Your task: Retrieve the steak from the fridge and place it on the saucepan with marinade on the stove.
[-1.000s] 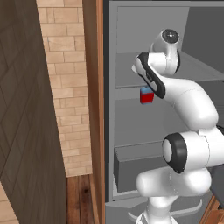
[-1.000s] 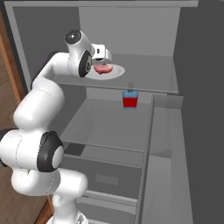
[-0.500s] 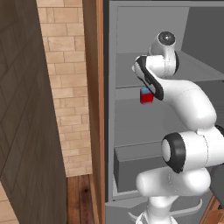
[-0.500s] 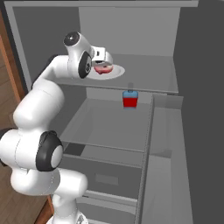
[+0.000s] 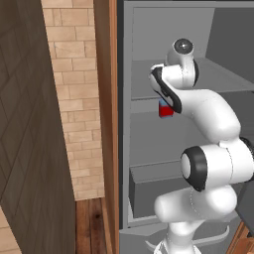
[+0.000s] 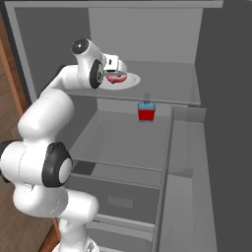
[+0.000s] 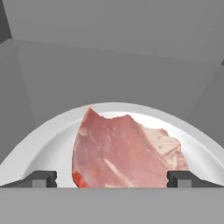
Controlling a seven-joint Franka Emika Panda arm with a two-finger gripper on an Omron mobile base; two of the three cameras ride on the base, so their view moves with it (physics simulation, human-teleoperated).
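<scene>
Currently the steak lies flat on a white round plate on the upper shelf of the open fridge. In the hand view the slab sits between the two dark fingertips, with the gripper released and its jaws spread to either side of the meat, not yet clamped on it. From the right base view the hand hangs just over the plate's near edge, the arm reaching up and in from the base.

Procedure for the step in hand, as judged from this position: lower the hand until the fingertips bracket the slab's two long edges, keeping clear of the plate rim, then close evenly. The meat is thin and low, so the tips probably need to come almost to the plate surface; closing too high would likely slide over the top. Lift straight up before withdrawing, to avoid dragging the plate off the shelf.

Materials: the steak is pinkish-red with paler marbled patches and an irregular, notched outline. The plate is smooth, shallow and glossy. Shelves and walls are plain matt grey. A red and blue bottle stands on the shelf below, well apart.
</scene>
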